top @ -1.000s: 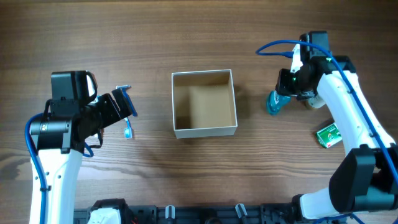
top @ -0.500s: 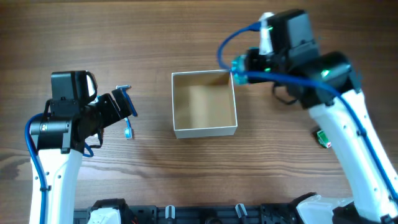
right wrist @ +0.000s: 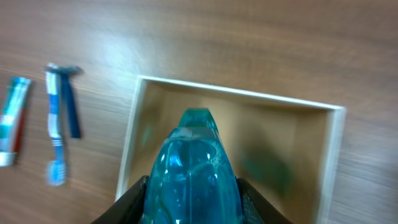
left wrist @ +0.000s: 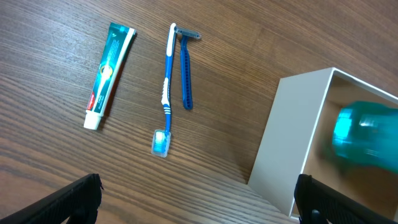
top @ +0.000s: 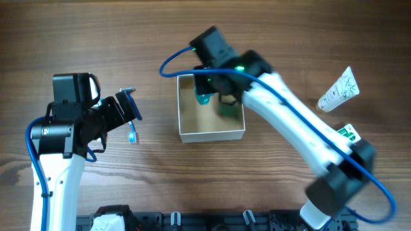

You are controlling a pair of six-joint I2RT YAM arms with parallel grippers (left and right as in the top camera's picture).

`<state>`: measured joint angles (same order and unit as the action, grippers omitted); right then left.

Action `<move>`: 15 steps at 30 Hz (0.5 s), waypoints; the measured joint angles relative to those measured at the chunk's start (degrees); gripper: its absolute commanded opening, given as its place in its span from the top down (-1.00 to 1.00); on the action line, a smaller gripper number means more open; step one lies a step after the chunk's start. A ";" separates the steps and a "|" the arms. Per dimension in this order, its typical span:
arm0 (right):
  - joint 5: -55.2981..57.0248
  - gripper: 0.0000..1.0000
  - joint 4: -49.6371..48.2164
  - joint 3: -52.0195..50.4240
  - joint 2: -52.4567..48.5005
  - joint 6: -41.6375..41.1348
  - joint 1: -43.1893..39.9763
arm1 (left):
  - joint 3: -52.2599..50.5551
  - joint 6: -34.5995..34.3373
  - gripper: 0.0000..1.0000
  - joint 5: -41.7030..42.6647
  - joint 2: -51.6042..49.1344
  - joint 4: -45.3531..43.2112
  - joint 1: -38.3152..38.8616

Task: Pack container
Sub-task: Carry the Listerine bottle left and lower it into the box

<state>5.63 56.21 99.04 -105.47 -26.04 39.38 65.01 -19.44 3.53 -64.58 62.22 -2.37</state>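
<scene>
The table (top: 77, 32) carries everything; the container (top: 212, 135) sits near its middle, open side up and apparently empty. Your right arm reaches across from the near right corner, and the right end effector (right wrist: 191, 202) is clamped on the teal bottle (right wrist: 191, 155), one finger on each flank, over the container's left half; the overhead view puts the bottle inside the rim, close to the left wall. The bottle is blurred in the left wrist view, so you probably cannot trust that view for how high its base rides above the floor.

To do this step well, lower the bottle until its base meets the cardboard before you let go; a drop from height could tip it or shove the light container. Keep the fingers off the left wall on the way down, and lay the bottle along one wall so room remains for the rest.

The left end effector (top: 130, 108) hangs toward the left edge, fingers spread wide with nothing between them. Near the right edge lie a white tube (top: 338, 90) and a green-and-white packet (top: 347, 133); toward the left edge lie the toothpaste (left wrist: 109, 74), toothbrush (left wrist: 166, 87) and razor (left wrist: 185, 71), the last two side by side.
</scene>
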 measured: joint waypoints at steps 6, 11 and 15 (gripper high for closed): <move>0.50 0.92 -2.64 -0.02 -7.67 -1.40 0.46 | 0.00 0.00 -0.99 0.00 0.02 -0.02 0.00; 0.81 0.92 -5.53 -0.02 -8.92 -1.46 0.46 | 0.00 0.00 -1.00 0.00 0.00 -0.02 0.00; 0.87 0.91 -6.21 -0.02 -9.16 -2.47 0.46 | 0.00 0.00 -0.99 0.00 0.00 -0.02 0.00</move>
<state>6.50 50.00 99.02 -114.63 -28.51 39.83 65.01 -19.44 3.53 -64.58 62.19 -2.37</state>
